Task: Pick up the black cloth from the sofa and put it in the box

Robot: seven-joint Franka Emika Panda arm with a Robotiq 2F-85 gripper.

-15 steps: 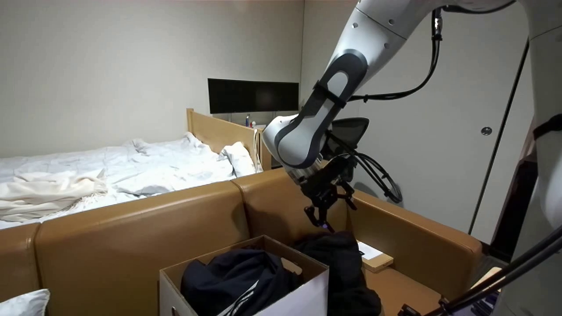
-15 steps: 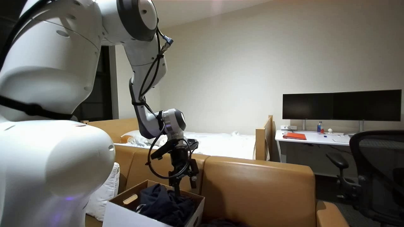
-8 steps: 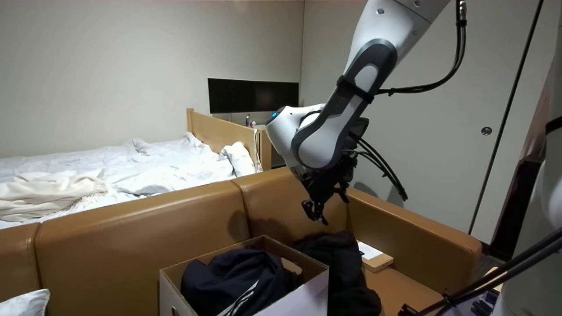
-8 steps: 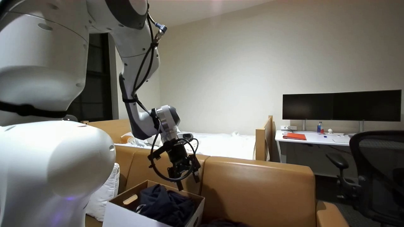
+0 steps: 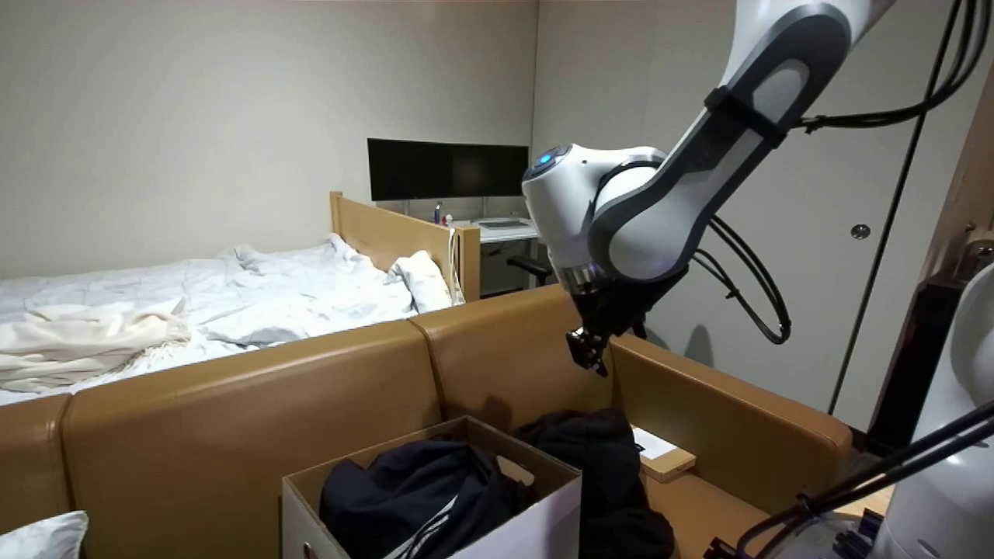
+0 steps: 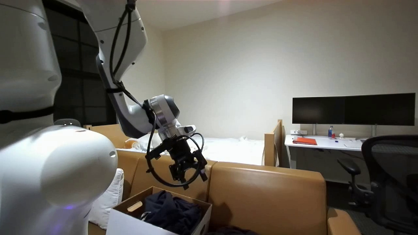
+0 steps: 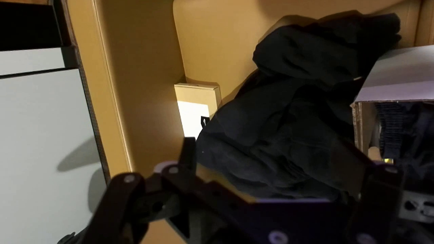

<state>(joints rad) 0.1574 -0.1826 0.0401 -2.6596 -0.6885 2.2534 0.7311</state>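
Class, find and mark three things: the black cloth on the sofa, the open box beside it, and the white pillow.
Black cloth (image 7: 284,128), wrist view: on its folded middle.
Open box (image 5: 543,529), in an exterior view: on its white outer wall.
White pillow (image 6: 109,199), in an exterior view: on its visible face.

Over there, a light-wood-framed bed with rumpled white bedding stands before a plain off-white wall; past its end, two wide black monitors sit on a white table near a black mesh-backed chair.
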